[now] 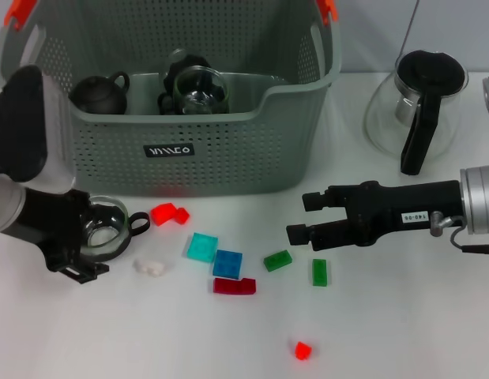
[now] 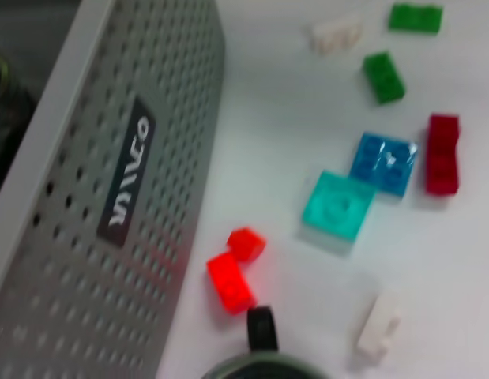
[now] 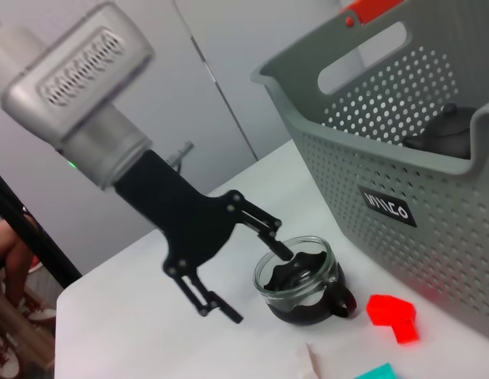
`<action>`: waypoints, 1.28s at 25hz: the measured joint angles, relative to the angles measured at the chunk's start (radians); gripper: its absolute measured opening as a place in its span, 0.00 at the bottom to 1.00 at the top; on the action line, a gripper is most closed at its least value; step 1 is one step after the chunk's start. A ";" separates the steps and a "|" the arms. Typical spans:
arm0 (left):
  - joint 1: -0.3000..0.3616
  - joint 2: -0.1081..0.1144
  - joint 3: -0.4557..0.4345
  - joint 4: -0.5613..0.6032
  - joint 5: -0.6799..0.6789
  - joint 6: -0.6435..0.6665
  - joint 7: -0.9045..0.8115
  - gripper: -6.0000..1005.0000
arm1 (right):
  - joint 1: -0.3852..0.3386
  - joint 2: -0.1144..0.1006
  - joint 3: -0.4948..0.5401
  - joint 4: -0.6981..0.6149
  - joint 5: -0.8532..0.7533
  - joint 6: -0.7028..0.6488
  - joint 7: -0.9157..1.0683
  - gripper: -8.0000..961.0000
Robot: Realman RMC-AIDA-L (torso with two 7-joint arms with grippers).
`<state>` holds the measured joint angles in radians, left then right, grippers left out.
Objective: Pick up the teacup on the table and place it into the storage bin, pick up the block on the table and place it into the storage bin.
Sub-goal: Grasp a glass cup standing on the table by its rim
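- Looking at the near left of the table, we saw the left gripper (image 3: 252,272) down at the glass teacup (image 1: 104,227), both fingers outside the rim, wide and not yet clamped on the wall.
- We judged the cup could skate on the white table (image 1: 149,339) or tip if the fingers closed off-centre; its black handle (image 2: 261,328) pointed toward the red blocks (image 1: 170,213) just beside it, which a swing might scatter.
- Lifting it too low could also knock the storage bin (image 1: 228,158), whose front wall stood close behind.
- Our right gripper (image 1: 301,216) hovered spread and empty near the green blocks (image 1: 277,260), right of centre.
- We found the bin already holding a dark teapot (image 1: 100,93) and a glass cup (image 1: 201,89).
- A glass carafe (image 1: 414,103) stood far right, outside the bin.
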<state>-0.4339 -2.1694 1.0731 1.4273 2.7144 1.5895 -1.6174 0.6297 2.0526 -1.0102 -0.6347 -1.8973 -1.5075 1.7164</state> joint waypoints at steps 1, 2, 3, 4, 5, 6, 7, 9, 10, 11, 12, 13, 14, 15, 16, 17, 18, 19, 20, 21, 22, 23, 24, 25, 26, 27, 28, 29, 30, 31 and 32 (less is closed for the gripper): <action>-0.004 0.000 0.002 -0.010 0.011 -0.011 0.000 0.84 | -0.002 0.001 0.001 0.000 0.000 0.000 0.001 0.96; -0.008 0.000 0.004 -0.019 0.021 -0.019 -0.001 0.84 | -0.004 0.001 0.002 0.000 0.000 0.000 0.001 0.97; -0.008 0.000 0.004 -0.019 0.021 -0.019 -0.001 0.84 | -0.005 0.002 0.003 0.000 0.000 0.000 0.002 0.97; -0.019 0.000 0.018 -0.044 0.052 -0.038 -0.005 0.84 | -0.006 0.003 0.003 0.001 0.000 0.001 0.002 0.97; -0.021 0.000 0.023 -0.049 0.057 -0.040 -0.008 0.84 | -0.006 0.004 0.004 0.001 0.000 0.002 0.005 0.97; -0.025 0.001 0.031 -0.056 0.065 -0.044 -0.013 0.84 | -0.006 0.004 0.004 0.002 0.000 0.004 0.007 0.97; -0.028 0.001 0.040 -0.065 0.074 -0.050 -0.021 0.84 | -0.007 0.005 0.004 0.002 0.000 0.005 0.009 0.97; -0.032 0.002 0.053 -0.076 0.085 -0.059 -0.033 0.83 | -0.007 0.006 0.004 0.002 0.000 0.005 0.011 0.97; -0.034 0.002 0.058 -0.079 0.087 -0.061 -0.037 0.83 | -0.007 0.006 0.005 0.002 0.000 0.005 0.011 0.97; -0.035 0.002 0.062 -0.079 0.088 -0.060 -0.039 0.83 | -0.007 0.006 0.005 0.003 0.000 0.005 0.011 0.97; -0.035 0.002 0.067 -0.081 0.088 -0.059 -0.041 0.83 | -0.007 0.006 0.006 0.003 0.000 0.005 0.011 0.97; -0.036 0.001 0.072 -0.083 0.088 -0.057 -0.045 0.83 | -0.007 0.006 0.007 0.003 0.000 0.005 0.011 0.97; -0.037 0.001 0.078 -0.087 0.089 -0.056 -0.048 0.83 | -0.007 0.006 0.008 0.003 0.000 0.005 0.011 0.97; -0.037 0.001 0.083 -0.091 0.089 -0.056 -0.051 0.83 | -0.007 0.006 0.008 0.003 0.000 0.005 0.011 0.97; -0.037 0.001 0.086 -0.095 0.089 -0.055 -0.053 0.83 | -0.007 0.006 0.008 0.003 0.000 0.005 0.011 0.97; -0.038 0.001 0.088 -0.099 0.089 -0.054 -0.054 0.83 | -0.007 0.006 0.009 0.003 0.000 0.006 0.011 0.97; -0.038 0.001 0.090 -0.103 0.090 -0.053 -0.055 0.83 | -0.007 0.006 0.009 0.003 0.000 0.006 0.011 0.97; -0.038 0.001 0.090 -0.107 0.090 -0.052 -0.056 0.82 | -0.007 0.006 0.010 0.003 0.000 0.006 0.011 0.97; -0.039 0.001 0.091 -0.110 0.090 -0.051 -0.060 0.82 | -0.007 0.006 0.012 0.003 0.000 0.006 0.011 0.97; -0.039 0.001 0.092 -0.113 0.090 -0.051 -0.063 0.82 | -0.007 0.006 0.013 0.003 0.000 0.006 0.011 0.97; -0.040 0.000 0.093 -0.115 0.090 -0.051 -0.067 0.82 | -0.007 0.005 0.013 0.003 0.000 0.006 0.011 0.97; -0.041 0.000 0.095 -0.118 0.090 -0.051 -0.072 0.82 | -0.007 0.005 0.013 0.003 0.000 0.006 0.011 0.97; -0.041 0.000 0.096 -0.120 0.090 -0.051 -0.075 0.82 | -0.007 0.005 0.013 0.003 0.000 0.006 0.011 0.97; -0.041 0.000 0.098 -0.123 0.091 -0.050 -0.078 0.82 | -0.007 0.005 0.013 0.003 0.000 0.006 0.011 0.97; -0.041 0.000 0.099 -0.125 0.091 -0.048 -0.078 0.82 | -0.007 0.005 0.013 0.003 0.000 0.006 0.011 0.97; -0.042 0.001 0.099 -0.128 0.091 -0.044 -0.078 0.82 | -0.007 0.005 0.013 0.003 0.000 0.006 0.011 0.97; -0.045 0.002 0.099 -0.132 0.091 -0.040 -0.078 0.82 | -0.007 0.005 0.014 0.003 0.000 0.006 0.011 0.97; -0.047 0.003 0.098 -0.134 0.091 -0.037 -0.079 0.82 | -0.007 0.004 0.014 0.003 0.000 0.006 0.011 0.97; -0.049 0.003 0.096 -0.137 0.091 -0.036 -0.079 0.78 | -0.007 0.004 0.015 0.003 0.000 0.005 0.011 0.97; -0.049 0.003 0.095 -0.137 0.091 -0.035 -0.079 0.75 | -0.007 0.003 0.015 0.003 0.000 0.004 0.011 0.97; -0.050 0.003 0.095 -0.137 0.091 -0.035 -0.079 0.72 | -0.008 0.003 0.016 0.003 0.000 0.004 0.011 0.97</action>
<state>-0.4834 -2.1667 1.1679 1.2904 2.8057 1.5542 -1.6969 0.6221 2.0555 -0.9945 -0.6319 -1.8975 -1.5038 1.7273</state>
